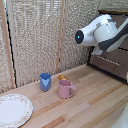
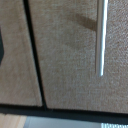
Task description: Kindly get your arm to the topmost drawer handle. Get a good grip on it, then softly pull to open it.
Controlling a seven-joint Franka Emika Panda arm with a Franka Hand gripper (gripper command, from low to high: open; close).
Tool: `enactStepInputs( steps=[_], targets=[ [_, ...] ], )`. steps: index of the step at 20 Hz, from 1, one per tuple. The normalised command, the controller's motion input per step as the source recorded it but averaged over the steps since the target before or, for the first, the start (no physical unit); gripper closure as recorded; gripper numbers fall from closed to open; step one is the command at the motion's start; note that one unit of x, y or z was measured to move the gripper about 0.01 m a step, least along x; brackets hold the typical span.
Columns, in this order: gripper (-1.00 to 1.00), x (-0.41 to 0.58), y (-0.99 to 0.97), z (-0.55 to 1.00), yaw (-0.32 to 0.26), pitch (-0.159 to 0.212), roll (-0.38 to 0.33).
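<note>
My white arm (image 1: 102, 31) with its dark round joint cap (image 1: 80, 36) reaches in from the exterior view's upper right toward the dark brown drawers (image 1: 112, 64). The gripper fingers show in neither view. The wrist view is filled by a brown drawer front (image 2: 65, 55), close up and blurred. The slim silver bar handle (image 2: 101, 37) lies on it, with one end in view and the other end cut off by the picture's edge. A dark seam (image 2: 33, 55) separates this front from a neighbouring panel. I cannot make out the handle in the exterior view.
On the wooden table (image 1: 95, 105) stand a blue cup (image 1: 45, 81), a pink jug (image 1: 65, 89) and a small orange object (image 1: 61, 77). A patterned plate (image 1: 12, 110) lies at the exterior view's lower left. A woven screen (image 1: 35, 35) stands behind.
</note>
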Motion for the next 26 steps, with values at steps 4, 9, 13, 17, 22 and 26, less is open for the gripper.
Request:
enactStepInputs(
  steps=[4, 9, 13, 17, 22, 26],
  targets=[
    [-1.00, 0.000, -0.82, 0.53, 0.055, -0.083, -0.032],
    [-1.00, 0.000, -0.71, 0.57, 0.153, -0.023, 0.019],
    [-1.00, 0.077, -0.44, 0.19, 0.166, 0.148, 0.027],
    [-1.00, 0.036, -0.19, -0.08, 0.167, 0.276, -0.051],
    [1.00, 0.000, -0.25, -0.15, 0.193, 0.272, -0.054],
    [1.00, -0.014, -0.44, -0.06, 0.128, 0.096, -0.001]
  ],
)
